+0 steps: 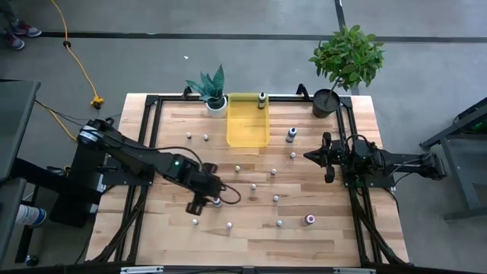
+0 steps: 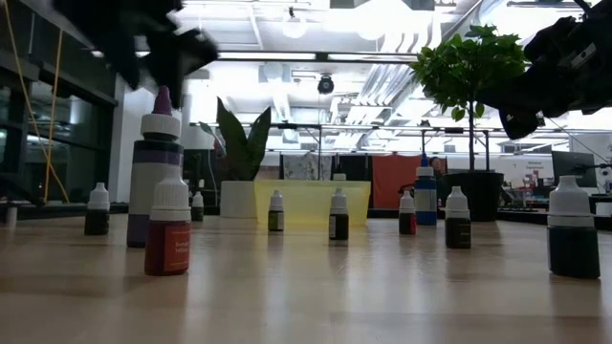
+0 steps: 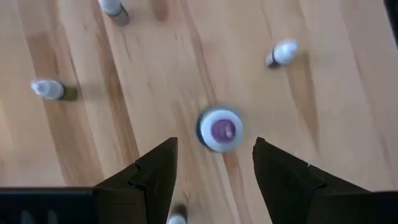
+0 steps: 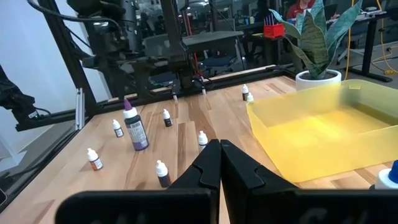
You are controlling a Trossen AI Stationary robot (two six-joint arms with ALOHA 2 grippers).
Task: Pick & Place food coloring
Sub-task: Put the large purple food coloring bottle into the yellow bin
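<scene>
Purple-capped food coloring bottle (image 3: 219,129) standing upright, directly below the left end effector (image 3: 214,163), fingers hanging apart above it; right end effector (image 4: 221,163), fingers together, waiting well apart

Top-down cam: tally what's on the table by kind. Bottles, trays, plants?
Food coloring bottles: 14 that I can make out (13 on the wood, 1 in the tray)
Yellow tray: 1
Potted plants: 2
Total: 17
</scene>
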